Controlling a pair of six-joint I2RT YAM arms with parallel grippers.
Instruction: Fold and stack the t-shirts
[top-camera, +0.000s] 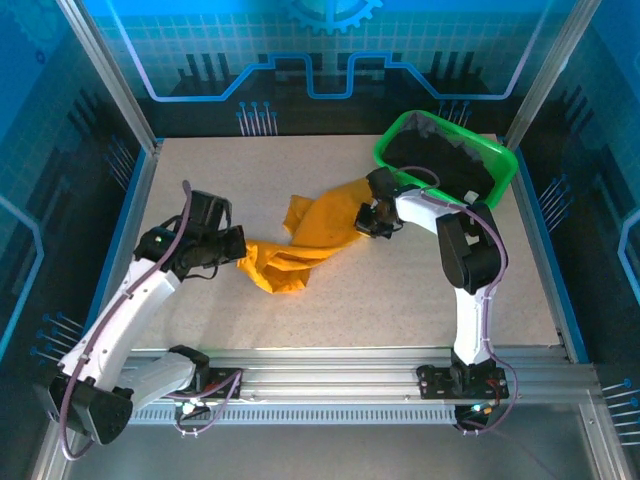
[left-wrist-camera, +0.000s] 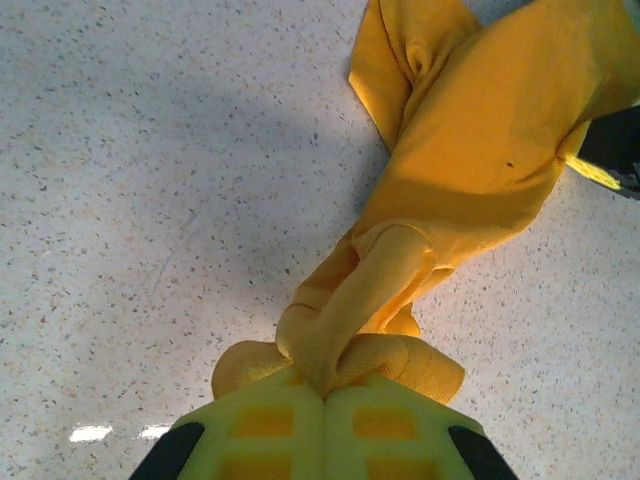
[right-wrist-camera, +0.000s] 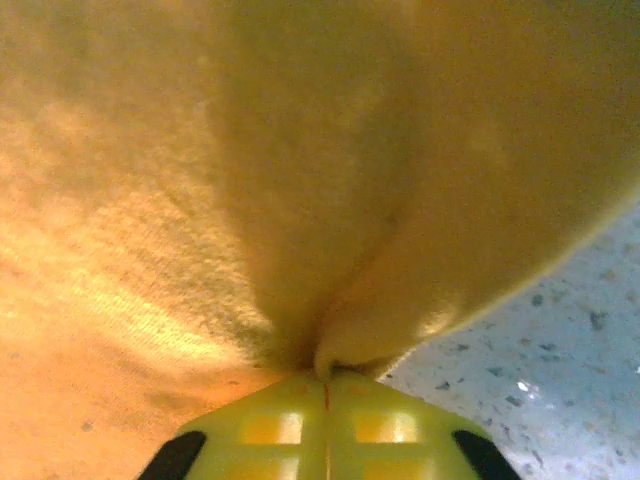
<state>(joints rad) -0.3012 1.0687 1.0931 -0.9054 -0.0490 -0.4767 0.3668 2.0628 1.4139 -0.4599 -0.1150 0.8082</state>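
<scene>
Near edge: Both arms are bolted to a metal rail (top-camera: 330, 385) at the front of the table (top-camera: 400, 300).
Left gripper: The left gripper (top-camera: 238, 247) is raised over the left side of the table. Its jaws are squeezed tight on one bunched end of the orange shirt (top-camera: 310, 235). In the left wrist view the cloth pokes out from between the yellow pads (left-wrist-camera: 265, 420).
Orange shirt: It lies in the middle of the table, between the two grippers. It is twisted and crumpled like a thick rope. It is not flat.
Right gripper: The right gripper (top-camera: 372, 222) is at the far right end of the shirt. Its jaws are pinched shut on a fold of the cloth (right-wrist-camera: 250, 150).
Step now: I think this is the start of the first shirt. It has to be spread flat before it can be folded.
Next move: The two grippers likely need to pull gently apart, take out the twist, and lay the shirt down on the bare table in front. Both must hold on tight.
Far corner: A green basket (top-camera: 445, 125) stands at the back right. The black shirts (top-camera: 440, 165) are inside it, not yet folded.
In the way: The basket is just behind the right gripper, so that arm could bump it.
</scene>
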